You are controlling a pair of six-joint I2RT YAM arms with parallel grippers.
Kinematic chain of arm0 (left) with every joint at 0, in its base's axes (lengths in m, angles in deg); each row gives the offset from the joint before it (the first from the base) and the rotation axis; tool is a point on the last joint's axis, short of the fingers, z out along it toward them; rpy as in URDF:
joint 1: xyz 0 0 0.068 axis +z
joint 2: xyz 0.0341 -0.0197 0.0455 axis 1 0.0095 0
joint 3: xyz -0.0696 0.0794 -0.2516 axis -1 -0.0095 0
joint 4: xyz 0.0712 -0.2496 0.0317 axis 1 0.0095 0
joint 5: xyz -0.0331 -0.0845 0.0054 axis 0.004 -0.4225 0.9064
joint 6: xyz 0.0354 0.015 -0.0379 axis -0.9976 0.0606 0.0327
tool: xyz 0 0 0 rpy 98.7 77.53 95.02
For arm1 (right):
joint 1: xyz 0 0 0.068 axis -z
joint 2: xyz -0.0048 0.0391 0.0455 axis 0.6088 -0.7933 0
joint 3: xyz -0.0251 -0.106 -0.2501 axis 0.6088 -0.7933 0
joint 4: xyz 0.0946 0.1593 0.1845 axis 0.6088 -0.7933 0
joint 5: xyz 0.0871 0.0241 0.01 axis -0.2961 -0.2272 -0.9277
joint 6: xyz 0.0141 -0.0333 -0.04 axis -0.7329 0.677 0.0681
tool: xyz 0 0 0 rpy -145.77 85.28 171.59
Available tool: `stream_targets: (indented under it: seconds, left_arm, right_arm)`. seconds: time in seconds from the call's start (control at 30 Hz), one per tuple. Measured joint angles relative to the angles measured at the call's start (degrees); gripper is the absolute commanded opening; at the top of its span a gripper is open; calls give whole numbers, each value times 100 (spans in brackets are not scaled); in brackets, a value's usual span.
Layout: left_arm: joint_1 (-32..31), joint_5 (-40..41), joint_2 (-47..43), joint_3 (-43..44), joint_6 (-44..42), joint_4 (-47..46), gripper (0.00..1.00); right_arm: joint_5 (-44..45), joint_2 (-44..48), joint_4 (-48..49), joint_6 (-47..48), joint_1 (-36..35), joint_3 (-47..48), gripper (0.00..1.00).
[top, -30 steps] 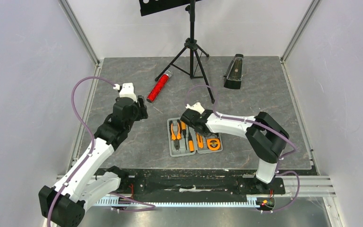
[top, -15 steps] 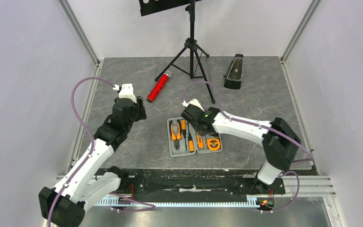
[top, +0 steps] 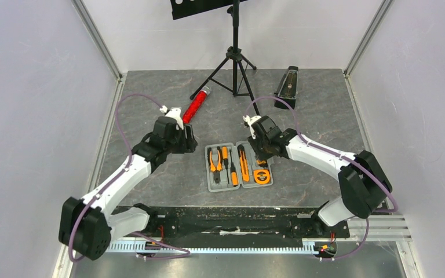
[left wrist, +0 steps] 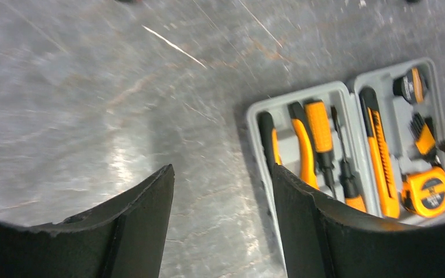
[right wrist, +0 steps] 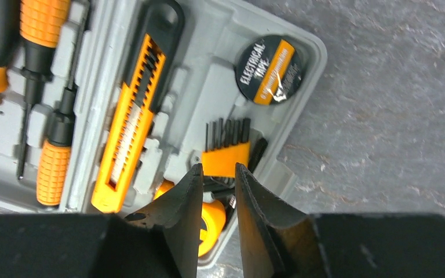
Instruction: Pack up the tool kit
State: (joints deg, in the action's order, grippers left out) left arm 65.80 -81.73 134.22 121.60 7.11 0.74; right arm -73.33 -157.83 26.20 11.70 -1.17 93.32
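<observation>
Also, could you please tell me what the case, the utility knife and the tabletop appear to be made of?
Case: seemingly matte grey moulded plastic, given its rounded recesses and ribs. Utility knife: orange plastic-looking body with black trim and a ridged slider. Tabletop: dark grey, stone-patterned with pale veins; its glare suggests a smooth, slightly glossy sheet, possibly laminate or vinyl.
</observation>
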Motion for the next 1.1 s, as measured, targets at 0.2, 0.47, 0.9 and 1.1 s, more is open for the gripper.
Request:
stream_targets:
  seconds: [0.2, 0.47, 0.9, 1.1]
  left_arm:
    - [-297, -778, 837, -4, 463, -2, 68]
    - [-573, -940, 1307, -52, 728, -103, 64]
    - [-715, -968, 1683, -74, 905, -271, 62]
    - [-758, -994, 1679, -72, 909, -282, 62]
  right_arm:
    - [-413, -184, 426, 131, 98, -74, 29]
    - [-417, -433, 579, 125, 179, -208, 19]
    - [61, -422, 833, -549, 181, -326, 26]
    - [-140, -254, 732, -640, 216, -345, 33]
